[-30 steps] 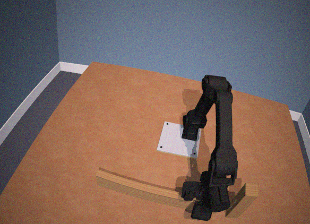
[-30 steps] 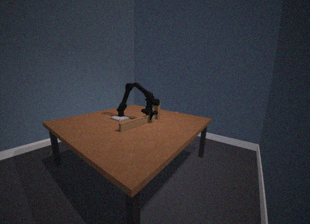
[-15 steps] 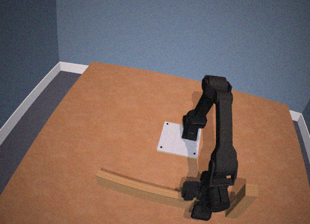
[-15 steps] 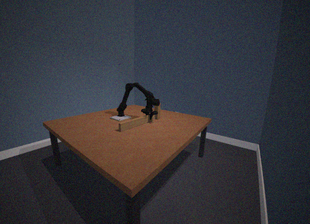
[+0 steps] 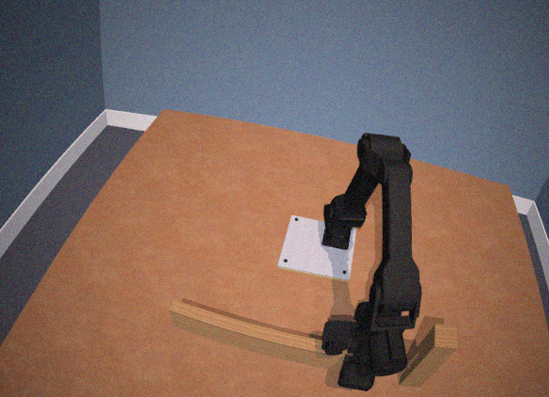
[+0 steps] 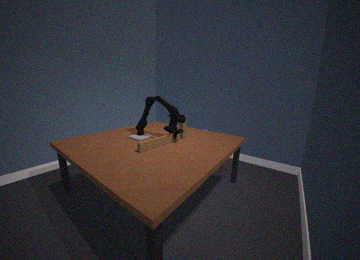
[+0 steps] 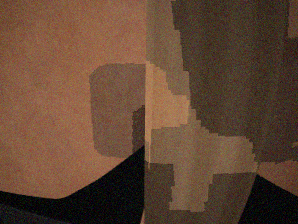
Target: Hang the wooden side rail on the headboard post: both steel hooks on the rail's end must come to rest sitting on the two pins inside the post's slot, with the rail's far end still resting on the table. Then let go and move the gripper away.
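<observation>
Wooden side rail [image 5: 244, 330] [image 6: 154, 144] [image 7: 200, 165] is gripped in my claw [image 5: 347, 358] [image 6: 174, 135]; well in from the table's [image 5: 211, 197] [image 6: 148, 175] [image 7: 50, 50] edge, hidden hooks may miss the pins through misalignment.

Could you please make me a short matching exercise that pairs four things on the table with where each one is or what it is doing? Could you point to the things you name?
1. Long wooden side rail [image 5: 244, 330] [image 6: 154, 143]
2. Upright wooden headboard post [image 5: 447, 335] [image 6: 184, 129]
3. White square base plate [image 5: 303, 248] [image 6: 134, 137]
4. Black parallel-jaw gripper [image 5: 345, 358] [image 6: 174, 133]

A. Under the arm's foot
B. Closed on a wooden piece
C. Gripped near one end
D. Standing beyond the gripper, ungripped

Pairs: 1-C, 2-D, 3-A, 4-B
</observation>
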`<state>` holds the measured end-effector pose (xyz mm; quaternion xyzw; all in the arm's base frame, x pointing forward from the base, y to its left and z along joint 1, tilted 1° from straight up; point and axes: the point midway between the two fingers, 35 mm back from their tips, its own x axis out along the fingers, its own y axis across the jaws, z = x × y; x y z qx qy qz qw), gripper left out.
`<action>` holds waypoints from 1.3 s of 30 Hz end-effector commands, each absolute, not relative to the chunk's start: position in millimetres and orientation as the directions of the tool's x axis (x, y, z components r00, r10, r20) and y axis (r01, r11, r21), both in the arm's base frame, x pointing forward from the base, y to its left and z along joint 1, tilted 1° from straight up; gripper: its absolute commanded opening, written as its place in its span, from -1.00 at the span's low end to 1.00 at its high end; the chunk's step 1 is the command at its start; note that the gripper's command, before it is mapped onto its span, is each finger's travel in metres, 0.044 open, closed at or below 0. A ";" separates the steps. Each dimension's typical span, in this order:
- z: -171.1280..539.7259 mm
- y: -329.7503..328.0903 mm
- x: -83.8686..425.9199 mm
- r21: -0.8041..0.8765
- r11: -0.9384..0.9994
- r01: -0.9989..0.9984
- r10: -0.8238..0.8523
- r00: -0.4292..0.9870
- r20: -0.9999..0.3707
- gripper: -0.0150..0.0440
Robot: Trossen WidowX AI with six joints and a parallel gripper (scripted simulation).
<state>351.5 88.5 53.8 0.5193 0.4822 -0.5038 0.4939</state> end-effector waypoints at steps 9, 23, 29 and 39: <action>60.2 88.8 353.5 0.036 -0.061 0.997 0.005 0.036 -0.999 -0.49; 62.5 88.8 353.4 0.036 -0.061 0.997 0.005 0.036 -0.999 -0.49; 63.5 88.8 353.3 0.036 -0.061 0.997 0.005 0.036 -0.999 -0.49; 65.2 88.8 353.3 0.036 -0.061 0.997 0.005 0.036 -0.999 -0.49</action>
